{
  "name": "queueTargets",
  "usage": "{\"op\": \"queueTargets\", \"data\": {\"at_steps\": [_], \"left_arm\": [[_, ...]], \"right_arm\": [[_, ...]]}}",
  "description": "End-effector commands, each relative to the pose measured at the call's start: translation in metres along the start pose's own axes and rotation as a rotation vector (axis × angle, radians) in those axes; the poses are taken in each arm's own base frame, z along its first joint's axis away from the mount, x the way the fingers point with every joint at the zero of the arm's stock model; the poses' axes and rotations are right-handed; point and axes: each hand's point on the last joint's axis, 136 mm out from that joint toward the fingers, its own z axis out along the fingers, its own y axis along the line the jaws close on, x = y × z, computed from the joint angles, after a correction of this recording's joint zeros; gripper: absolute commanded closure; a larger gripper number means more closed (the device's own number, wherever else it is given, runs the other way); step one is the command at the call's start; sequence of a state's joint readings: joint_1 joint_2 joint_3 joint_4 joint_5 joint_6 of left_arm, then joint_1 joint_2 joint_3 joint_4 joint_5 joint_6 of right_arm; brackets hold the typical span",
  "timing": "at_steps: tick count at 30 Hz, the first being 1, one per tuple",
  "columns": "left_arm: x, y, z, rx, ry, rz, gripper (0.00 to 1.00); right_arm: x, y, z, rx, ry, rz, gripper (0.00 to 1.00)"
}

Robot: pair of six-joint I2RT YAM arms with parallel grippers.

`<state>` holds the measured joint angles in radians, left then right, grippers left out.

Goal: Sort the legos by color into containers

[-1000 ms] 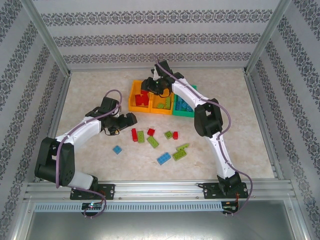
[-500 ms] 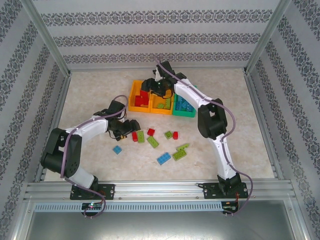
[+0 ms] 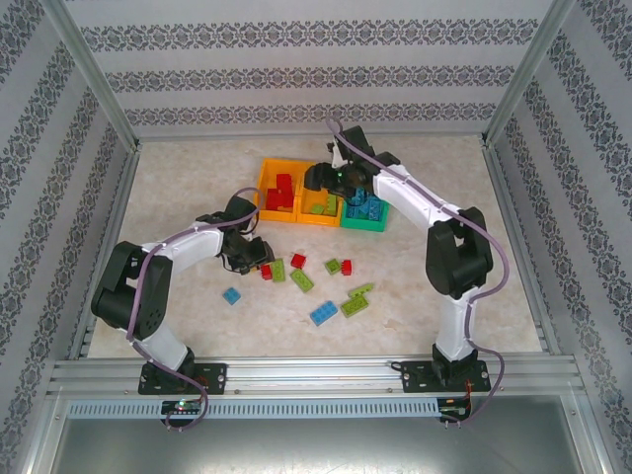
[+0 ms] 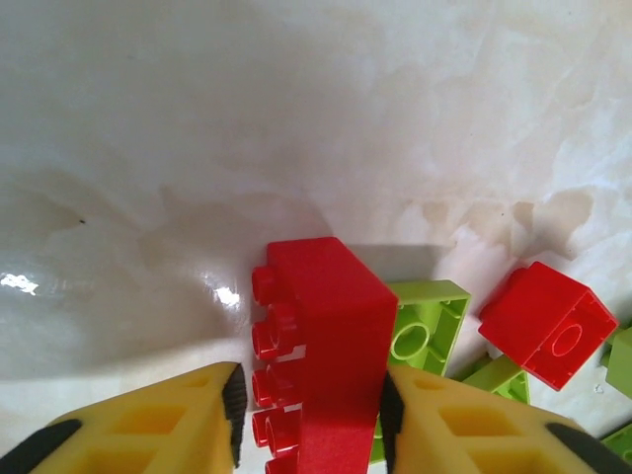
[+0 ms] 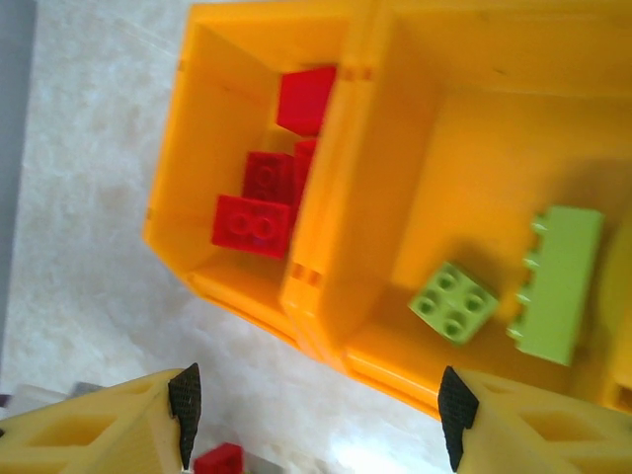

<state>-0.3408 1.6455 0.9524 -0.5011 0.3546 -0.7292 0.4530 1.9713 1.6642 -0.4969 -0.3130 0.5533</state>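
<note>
the left gripper point(image 4: 309, 420), the nearer one, is straddling the long red studded plastic brick point(image 4: 331, 326), which is lying on its side left of the marbled worktop's point(image 3: 178, 188) centre. its long axis is running straight ahead between fingers that are standing apart, seemingly just short of pinching. the right gripper point(image 5: 316, 425), spread wide and empty, is hovering over the two orange plastic bins point(image 5: 331, 197) near the far edge. a second ago the left was waiting beside this brick, and the right was over the leftmost bin.
</note>
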Motion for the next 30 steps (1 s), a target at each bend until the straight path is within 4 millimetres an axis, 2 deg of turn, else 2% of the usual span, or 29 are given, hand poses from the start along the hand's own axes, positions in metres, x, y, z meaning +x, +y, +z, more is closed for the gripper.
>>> {"op": "queueTargets", "data": {"at_steps": [1,6,11,17,24,30], "left_arm": [[0.001,0.005,0.000,-0.055,0.010,0.024,0.62],[0.003,0.007,0.007,-0.058,0.033,0.035,0.71],[0.003,0.010,0.007,-0.069,0.028,0.048,0.74],[0.000,0.008,0.004,-0.075,0.017,0.061,0.78],[-0.015,-0.011,-0.018,-0.050,-0.035,0.096,0.76],[-0.044,-0.036,-0.044,-0.034,-0.109,0.153,0.75]], "right_arm": [[0.005,-0.013,-0.015,0.056,-0.033,-0.045,0.32],[0.018,-0.029,-0.026,0.099,-0.024,-0.056,0.31],[0.026,-0.043,-0.035,0.121,-0.023,-0.038,0.31],[0.031,-0.050,-0.040,0.131,-0.025,-0.026,0.32],[0.045,-0.055,-0.037,0.129,0.000,-0.019,0.32],[0.077,-0.059,-0.038,0.137,0.050,-0.038,0.32]]}}
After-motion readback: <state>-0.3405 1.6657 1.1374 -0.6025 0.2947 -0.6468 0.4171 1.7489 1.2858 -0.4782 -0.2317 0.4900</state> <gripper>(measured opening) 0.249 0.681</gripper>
